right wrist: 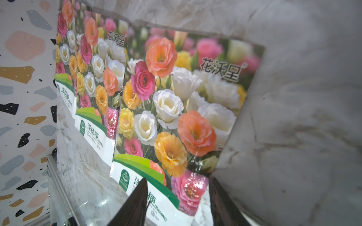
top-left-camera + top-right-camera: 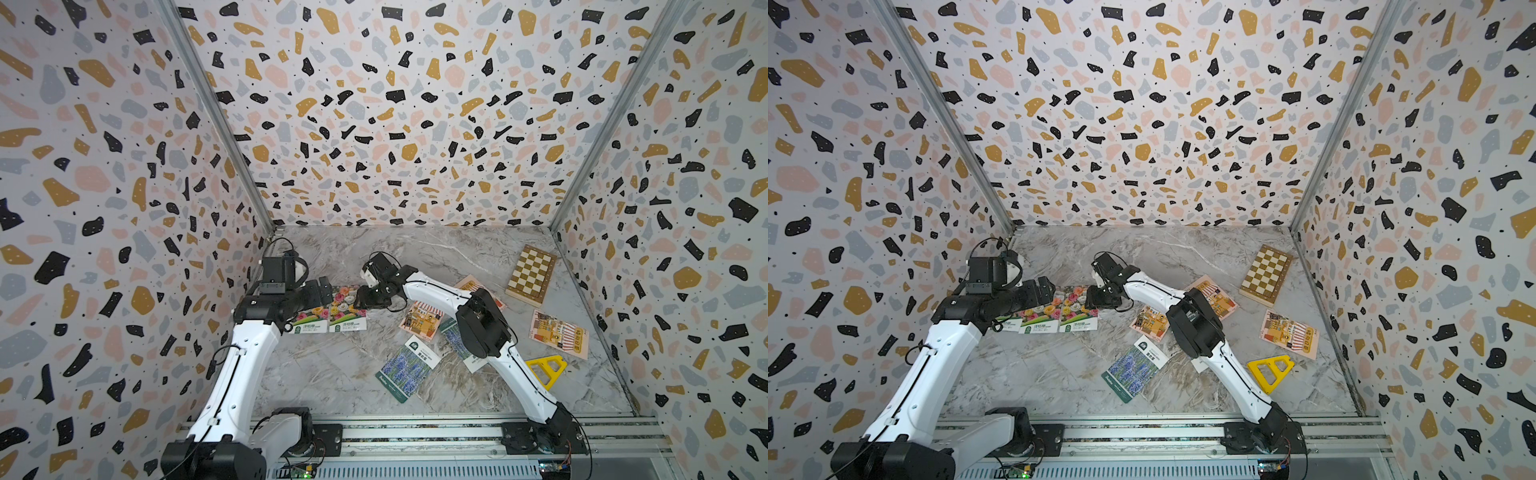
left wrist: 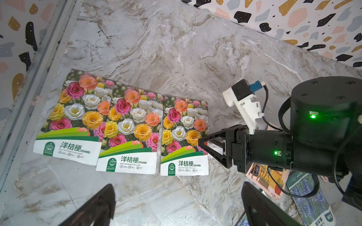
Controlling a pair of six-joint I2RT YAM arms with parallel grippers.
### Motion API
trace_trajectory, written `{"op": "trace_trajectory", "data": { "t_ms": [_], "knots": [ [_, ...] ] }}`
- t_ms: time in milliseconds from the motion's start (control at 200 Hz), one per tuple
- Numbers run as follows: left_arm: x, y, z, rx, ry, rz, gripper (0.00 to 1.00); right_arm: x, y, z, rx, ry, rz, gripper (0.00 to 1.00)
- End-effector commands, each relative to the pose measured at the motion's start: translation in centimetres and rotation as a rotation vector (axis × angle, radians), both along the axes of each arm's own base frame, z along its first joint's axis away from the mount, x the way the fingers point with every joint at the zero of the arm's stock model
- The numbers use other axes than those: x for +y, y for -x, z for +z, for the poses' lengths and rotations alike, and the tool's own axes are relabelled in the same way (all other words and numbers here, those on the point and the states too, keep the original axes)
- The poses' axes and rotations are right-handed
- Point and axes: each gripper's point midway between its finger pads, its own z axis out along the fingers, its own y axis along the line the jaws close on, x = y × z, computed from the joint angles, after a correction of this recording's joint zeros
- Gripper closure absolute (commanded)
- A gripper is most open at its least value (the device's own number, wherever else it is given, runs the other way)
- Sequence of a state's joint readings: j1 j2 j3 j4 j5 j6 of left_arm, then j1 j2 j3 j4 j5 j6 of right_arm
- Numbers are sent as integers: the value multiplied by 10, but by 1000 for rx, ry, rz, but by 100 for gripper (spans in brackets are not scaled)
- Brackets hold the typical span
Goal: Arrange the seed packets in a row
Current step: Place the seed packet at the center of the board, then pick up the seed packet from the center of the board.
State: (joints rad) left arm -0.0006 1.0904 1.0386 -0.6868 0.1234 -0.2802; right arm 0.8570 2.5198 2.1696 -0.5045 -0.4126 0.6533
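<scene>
Bench [image 2: 332, 374] in marbled grey, shown from above with both arms reaching in. Three flower packets [image 3: 129, 133] are laid side by side at the far left, labels toward the near edge, neighbouring edges touching or slightly lapped. Well apart to the right, the remaining seed packets are scattered at odd angles: awning packets [image 2: 559, 338] and lavender packets [image 2: 405, 368], two of them partly hidden beneath the right arm. A checkerboard [image 2: 532, 276] and a yellow frame [image 2: 545, 368] are disregarded.

The left claw [image 2: 318, 291] is held wide apart and empty above the left part of the row. The right claw [image 3: 200, 141] is set at the right edge of the rightmost flower packet [image 3: 184, 127], toward its near end. Its jaws are seen apart, astride that edge, with nothing clamped.

Each packet is judged light, thin, pliant and glossy, so slipping and buckling are to be expected. Because the packets lie flat, no face can be pinched. A free edge or corner, where the sealed border is presumably stiffest, is preferred; otherwise the packet is pressed down and slid.
</scene>
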Motion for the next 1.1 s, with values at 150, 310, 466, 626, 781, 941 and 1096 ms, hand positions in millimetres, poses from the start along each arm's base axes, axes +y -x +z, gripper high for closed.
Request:
{"op": "trace_trajectory", "data": {
  "t_ms": [150, 310, 466, 626, 781, 941, 1096],
  "knots": [
    [-1, 0, -1, -6, 3, -11, 1, 10, 8, 16, 22, -67, 54, 49],
    [-1, 0, -1, -2, 5, -12, 1, 8, 1, 29, 3, -89, 50, 49],
    [-2, -1, -3, 3, 8, -16, 1, -4, -8, 66, -95, -100, 39, 44],
    [-8, -2, -9, 24, 35, -39, 1, -48, -18, 97, -213, -61, -33, 33],
    [-28, -7, -22, 80, 127, -113, 1, -130, -28, 99, -253, -23, -179, 29],
    [-62, -12, -30, 156, 204, -213, 1, -221, -28, 89, -219, -28, -334, 27],
    [-99, -15, -37, 206, 227, -291, 1, -287, -17, 68, -161, -50, -422, 26]
  ]
}}
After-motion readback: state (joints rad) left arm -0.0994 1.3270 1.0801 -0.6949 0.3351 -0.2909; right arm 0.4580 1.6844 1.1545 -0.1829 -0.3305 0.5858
